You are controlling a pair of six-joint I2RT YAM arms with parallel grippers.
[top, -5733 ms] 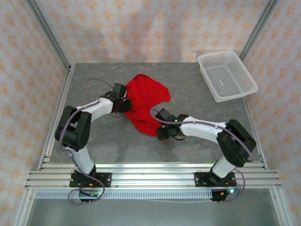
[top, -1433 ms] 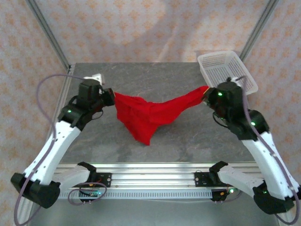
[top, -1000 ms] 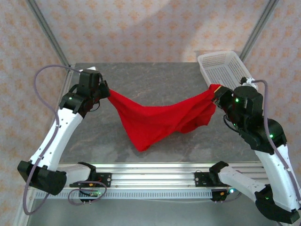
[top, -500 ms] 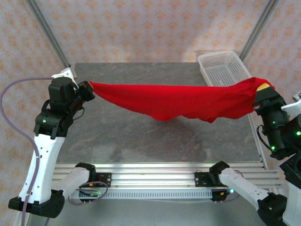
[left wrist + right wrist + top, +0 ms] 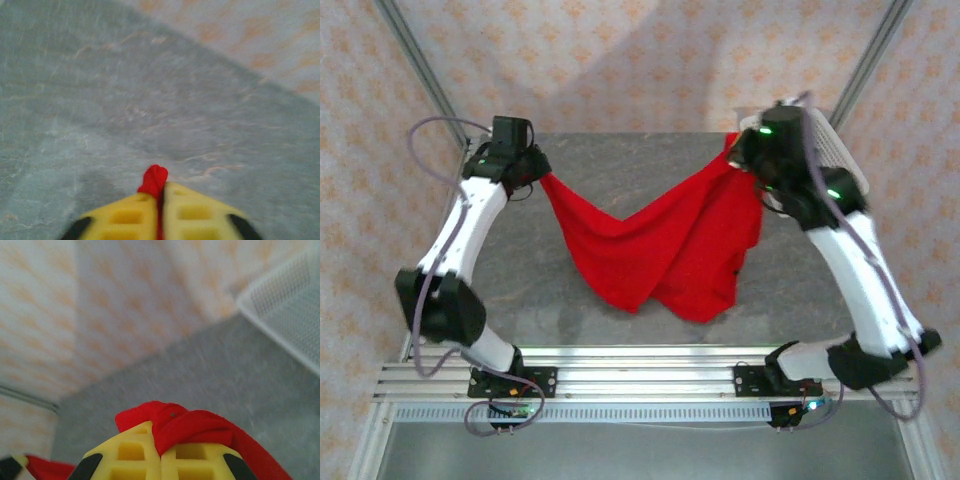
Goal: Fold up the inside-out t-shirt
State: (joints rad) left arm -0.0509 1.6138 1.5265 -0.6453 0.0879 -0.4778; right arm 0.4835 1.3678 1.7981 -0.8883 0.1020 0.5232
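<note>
The inside-out t-shirt (image 5: 660, 250), plain bright red, hangs in a V between my two grippers over the grey table, and its lower folds reach toward the near edge. My left gripper (image 5: 534, 173) holds one corner at the back left; in the left wrist view its yellow fingers (image 5: 125, 217) pinch a small red tuft of t-shirt (image 5: 155, 179). My right gripper (image 5: 738, 152) holds the other corner at the back right. In the right wrist view red t-shirt cloth (image 5: 190, 427) bunches over that gripper's (image 5: 161, 442) closed yellow tips.
A white mesh basket (image 5: 847, 165) stands at the back right corner, mostly behind my right arm, and shows at the right edge (image 5: 292, 315) in the right wrist view. Patterned walls and metal posts enclose the table (image 5: 520, 290). An aluminium rail runs along the near edge.
Both arms have swung toward the back of the table and closer together. The t-shirt, stretched taut half a second ago, now sags in a deep V.
</note>
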